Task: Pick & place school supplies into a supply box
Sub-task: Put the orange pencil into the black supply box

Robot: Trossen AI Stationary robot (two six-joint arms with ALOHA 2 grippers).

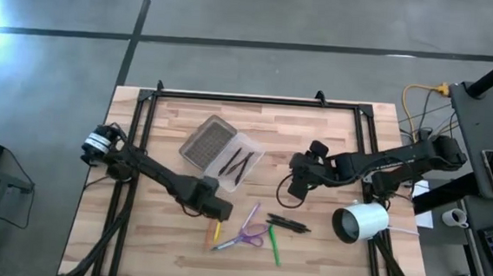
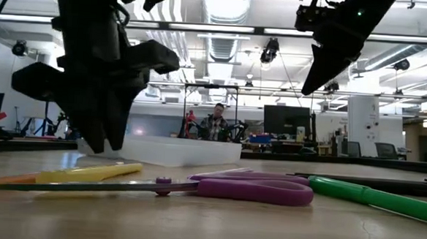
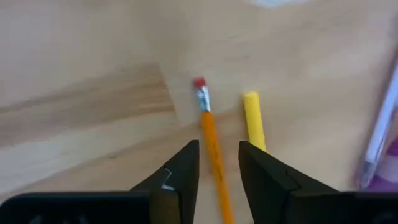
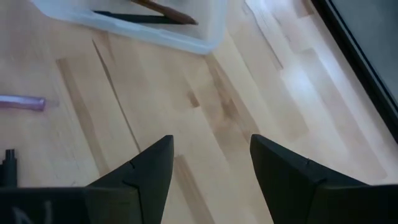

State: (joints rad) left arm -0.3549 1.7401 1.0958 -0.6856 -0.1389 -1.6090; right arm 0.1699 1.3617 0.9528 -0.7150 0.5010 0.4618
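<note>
Nearest the low camera: purple-handled scissors [image 2: 246, 188] lying flat on the pale wooden table [image 1: 332, 153], a thick green marker [image 2: 374, 198] to one side, a yellow highlighter [image 2: 86, 173] to the other.
Left gripper [image 3: 217, 163]: low over the table, fingers apart, nothing between them gripped.
Target as I judge it: a thin orange-yellow pencil with a red eraser [image 3: 208, 134].
Key relation: the pencil runs straight through the gap between the left fingers, its long axis pointing ahead of the gripper, eraser end farthest out.
Consequence: the fingers close across the shaft, so a short drop and a squeeze should catch it.
Neighbour: the highlighter lies just beside the pencil, roughly parallel, ahead of one fingertip; it could get nudged.
Right gripper [image 4: 211, 177]: raised over bare wood, fingers apart and empty, well apart from the pencil.
Nearer arm: the left, clearly.
Supply box: a clear plastic rectangular case with a ribbed grey half [image 1: 221, 150], beyond the left gripper toward the table's far edge, already holding a few dark thin items.
Other loose supplies: black pens [image 1: 286, 222] beside the green marker, toward the right arm.
Bystander: a white cylinder [image 1: 361, 223] near the right arm's side.
</note>
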